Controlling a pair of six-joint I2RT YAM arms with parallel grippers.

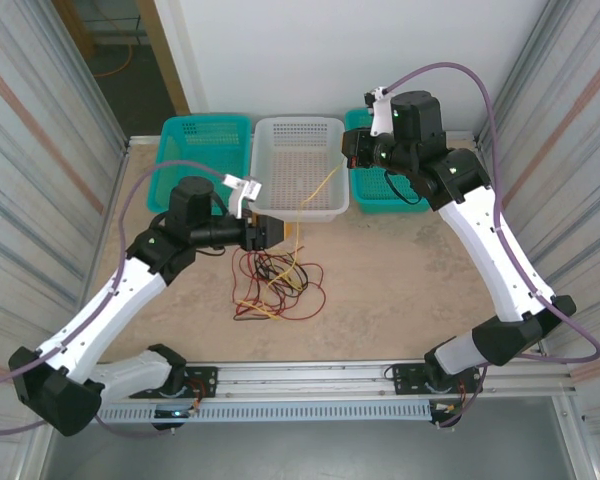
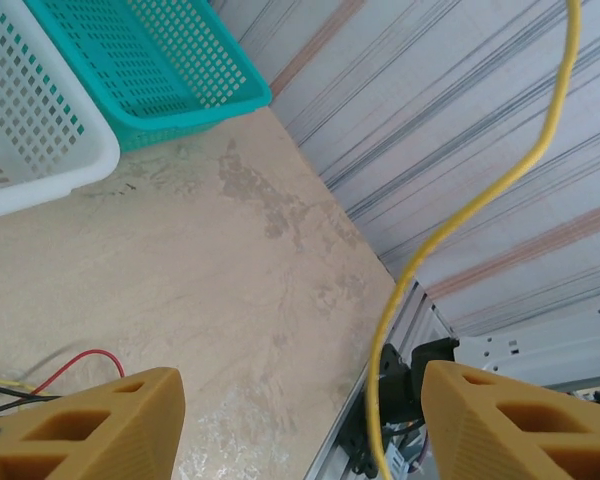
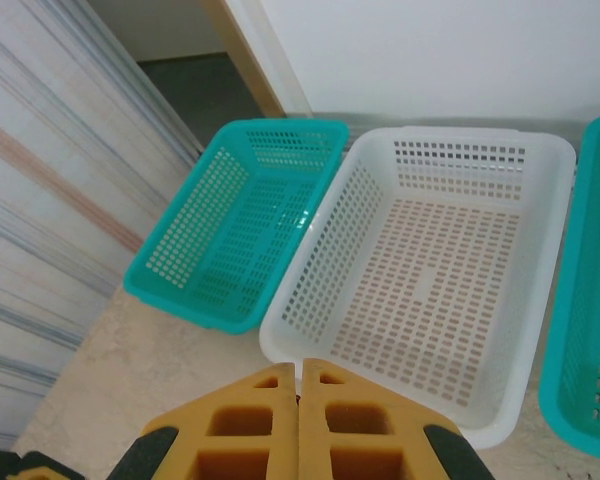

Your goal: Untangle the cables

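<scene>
Gaping left gripper (image 2: 300,388) straddles the yellow cable (image 2: 412,262), likely to pull it from the tangle (image 1: 278,281) on the surface (image 1: 405,275); right gripper (image 3: 300,375), closed on the same cable, hovers by the white basket (image 3: 325,265).

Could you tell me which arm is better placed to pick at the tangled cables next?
Probably left: the left gripper is open right beside the cables, a yellow cable running between its fingers. The right gripper is shut, farther off near the white basket.
</scene>
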